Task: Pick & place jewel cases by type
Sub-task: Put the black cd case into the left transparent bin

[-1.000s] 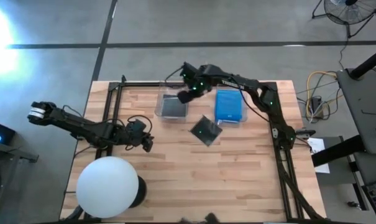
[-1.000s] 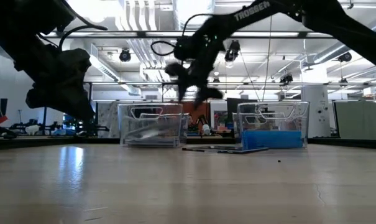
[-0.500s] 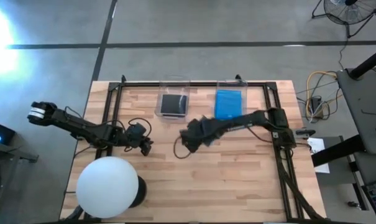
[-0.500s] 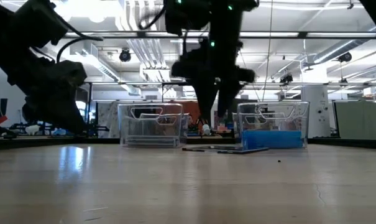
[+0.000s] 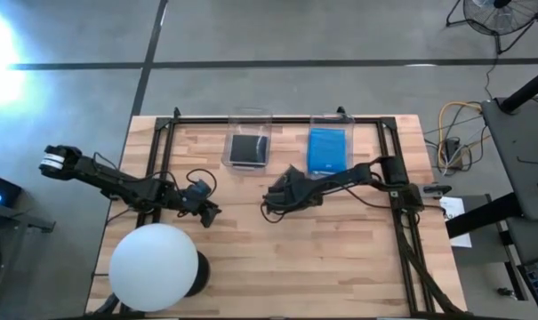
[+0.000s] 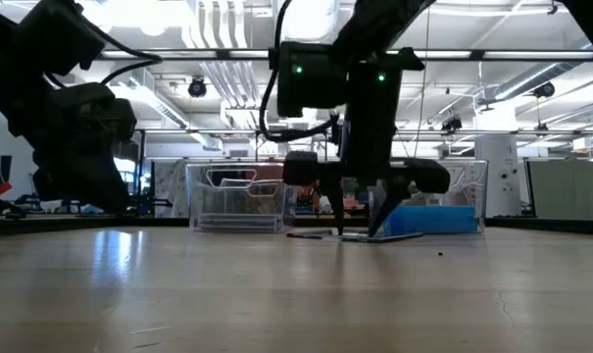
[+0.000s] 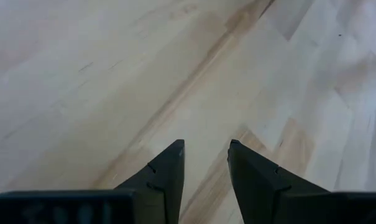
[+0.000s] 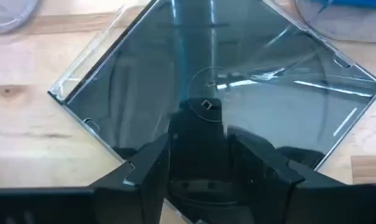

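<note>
At the near left corner of the wooden bench [image 5: 340, 267], about seven o'clock in the overhead view, stands a big white ball [image 5: 155, 260]. Just beyond it the left pincer [image 5: 206, 212] waits low over bare wood, its two dark fingers [image 7: 169, 171] a narrow gap apart with nothing between them. At the centre of the bench the right pincer [image 5: 275, 197] is down on a dark jewel case [image 8: 212, 81] that lies flat and turned like a diamond; its fingers [image 8: 151, 168] stand partly open, their tips over the near corner of the case, and whether they press it cannot be told. In the low view the same pincer [image 6: 360, 230] reaches down to the bench top between the two bins. Farther back, near twelve o'clock, a clear bin [image 5: 248, 133] holds a dark case [image 5: 248, 149]. To its right, towards one o'clock, a second clear bin [image 5: 332, 138] holds a blue case [image 5: 326, 149]; how many lie stacked in either bin cannot be told
</note>
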{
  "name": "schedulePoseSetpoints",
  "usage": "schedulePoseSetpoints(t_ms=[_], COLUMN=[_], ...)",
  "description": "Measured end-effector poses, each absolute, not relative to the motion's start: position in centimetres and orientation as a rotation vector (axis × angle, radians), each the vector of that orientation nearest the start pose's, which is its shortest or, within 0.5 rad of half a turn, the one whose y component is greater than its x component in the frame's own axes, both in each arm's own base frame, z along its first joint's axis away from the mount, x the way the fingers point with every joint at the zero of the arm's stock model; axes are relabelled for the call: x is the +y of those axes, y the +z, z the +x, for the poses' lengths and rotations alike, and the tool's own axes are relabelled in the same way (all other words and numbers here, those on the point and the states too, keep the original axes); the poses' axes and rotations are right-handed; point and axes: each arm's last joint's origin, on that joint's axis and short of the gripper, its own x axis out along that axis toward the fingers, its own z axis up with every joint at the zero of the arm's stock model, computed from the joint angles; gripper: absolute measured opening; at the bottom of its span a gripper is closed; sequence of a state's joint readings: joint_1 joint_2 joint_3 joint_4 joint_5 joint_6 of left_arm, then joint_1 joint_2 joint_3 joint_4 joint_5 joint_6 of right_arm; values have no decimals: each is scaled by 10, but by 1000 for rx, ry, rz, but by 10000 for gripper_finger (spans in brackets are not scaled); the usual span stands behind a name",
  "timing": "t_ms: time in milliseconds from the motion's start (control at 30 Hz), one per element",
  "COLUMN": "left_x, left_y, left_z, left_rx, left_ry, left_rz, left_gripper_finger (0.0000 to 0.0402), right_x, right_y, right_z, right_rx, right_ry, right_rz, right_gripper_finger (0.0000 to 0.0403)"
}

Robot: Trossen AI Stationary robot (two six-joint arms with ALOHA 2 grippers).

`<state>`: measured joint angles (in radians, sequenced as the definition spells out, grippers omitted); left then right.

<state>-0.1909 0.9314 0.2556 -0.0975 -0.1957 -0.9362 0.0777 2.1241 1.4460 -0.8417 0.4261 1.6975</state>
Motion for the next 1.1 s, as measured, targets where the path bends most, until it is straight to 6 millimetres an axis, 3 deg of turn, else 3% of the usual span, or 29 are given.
schedulePoseSetpoints(t_ms=[133, 300, 367, 500, 600, 700, 867, 1100], left_x=[-25, -23, -20, -8, -2, -7, -23, -32], left_y=[142, 142, 142, 138, 128, 117, 108, 105], left_z=[158, 162, 167, 184, 198, 214, 246, 270], left_rx=[691, 656, 633, 622, 658, 730, 777, 784], left_ry=[354, 354, 361, 244, 195, 193, 167, 182], left_rz=[-741, -697, -706, -852, -950, -984, -1014, -1028], left_gripper_finger=[106, 106, 106, 106, 106, 106, 106, 106], right_x=[39, 73, 78, 83, 99, 113, 107, 87], right_y=[132, 148, 164, 219, 230, 216, 159, 111], right_z=[398, 417, 413, 397, 376, 348, 320, 318], right_rx=[866, 985, 960, 877, 875, 896, 858, 789], right_ry=[-1241, -909, -919, -846, -830, -901, -945, -579], right_rz=[1071, 1196, 1153, 1151, 1183, 1228, 1319, 1410], right_gripper_finger=[156, 144, 140, 137, 144, 157, 183, 208])
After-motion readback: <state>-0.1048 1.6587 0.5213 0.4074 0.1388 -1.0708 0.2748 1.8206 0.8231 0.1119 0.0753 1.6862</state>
